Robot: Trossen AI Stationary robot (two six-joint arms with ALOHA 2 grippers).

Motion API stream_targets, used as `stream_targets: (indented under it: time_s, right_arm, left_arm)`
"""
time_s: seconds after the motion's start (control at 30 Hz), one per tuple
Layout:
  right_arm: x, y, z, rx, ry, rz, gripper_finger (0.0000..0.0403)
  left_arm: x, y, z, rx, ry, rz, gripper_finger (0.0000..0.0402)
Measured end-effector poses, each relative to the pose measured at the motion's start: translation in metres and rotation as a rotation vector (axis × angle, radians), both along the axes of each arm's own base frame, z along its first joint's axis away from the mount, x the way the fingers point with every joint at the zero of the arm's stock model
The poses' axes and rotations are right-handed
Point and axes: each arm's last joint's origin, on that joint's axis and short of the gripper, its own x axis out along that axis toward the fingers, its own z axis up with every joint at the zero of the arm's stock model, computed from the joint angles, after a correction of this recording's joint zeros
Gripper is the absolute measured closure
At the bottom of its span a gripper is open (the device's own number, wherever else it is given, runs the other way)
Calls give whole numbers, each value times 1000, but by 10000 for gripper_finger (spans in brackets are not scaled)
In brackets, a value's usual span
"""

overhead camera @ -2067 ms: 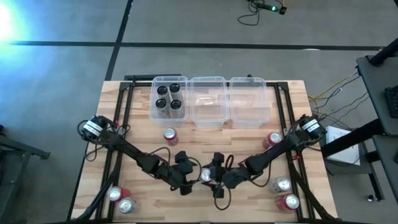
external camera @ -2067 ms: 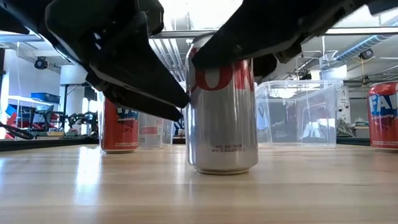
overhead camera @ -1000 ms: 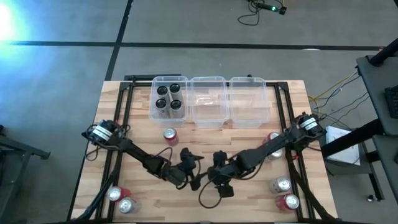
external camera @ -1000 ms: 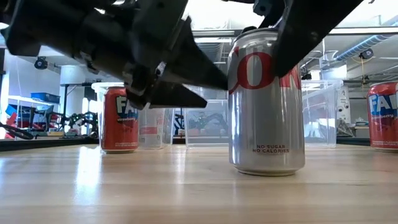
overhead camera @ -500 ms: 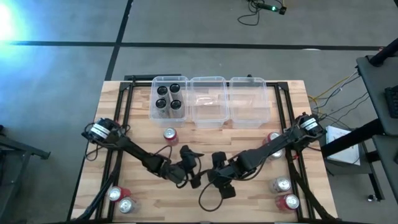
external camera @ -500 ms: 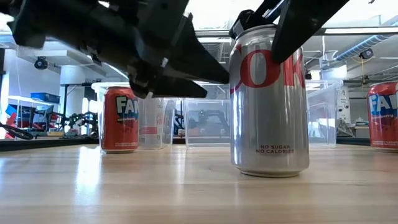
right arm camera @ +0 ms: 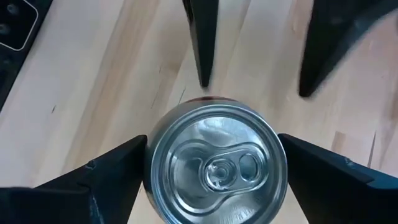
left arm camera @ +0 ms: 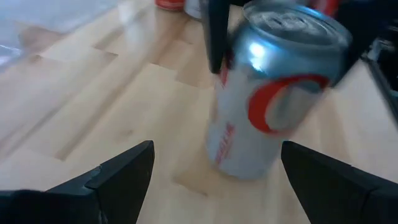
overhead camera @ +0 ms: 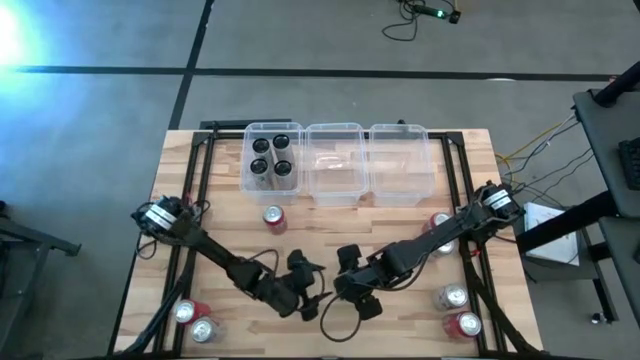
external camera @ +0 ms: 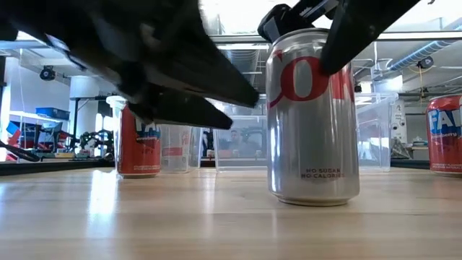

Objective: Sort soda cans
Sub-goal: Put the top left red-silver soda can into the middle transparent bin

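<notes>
The silver can (right arm camera: 216, 163) stands between the right pincer's (right arm camera: 214, 171) spread fingers; the left pincer (left arm camera: 214, 168), spread too, faces it.

Three bins (overhead camera: 338, 160) in row along desk (overhead camera: 230, 240) far edge; four cans (overhead camera: 271, 157) in left bin; one can (external camera: 312, 123) upright near front-edge middle, between end effectors
</notes>
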Motion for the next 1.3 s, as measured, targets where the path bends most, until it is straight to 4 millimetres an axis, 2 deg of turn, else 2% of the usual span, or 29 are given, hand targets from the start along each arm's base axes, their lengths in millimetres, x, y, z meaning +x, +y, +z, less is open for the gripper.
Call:
stream_targets:
  time_s: [0.17,0.3,0.6,0.77,1.0,1.13,1.3]
  right_arm:
    - [0,0,0,-2,-1,-8,62]
    - [-2,-2,-1,-9,25,-42,71]
    - [-9,-5,-3,-39,99,-70,85]
    - [-11,-6,-4,-45,125,-68,79]
    - [-15,-7,-8,-32,181,-63,60]
    - [-17,-9,-8,-41,211,-60,71]
    - [-17,-10,-8,-43,216,-64,96]
  left_arm:
    - [16,4,-10,72,-9,95,66]
    - [25,4,-13,69,-11,103,66]
    - [23,2,-15,77,12,91,66]
    - [16,-2,-11,82,39,81,66]
    - [0,-8,9,77,80,66,66]
    - [-6,-10,14,80,93,81,66]
    - [-13,-8,7,70,101,109,66]
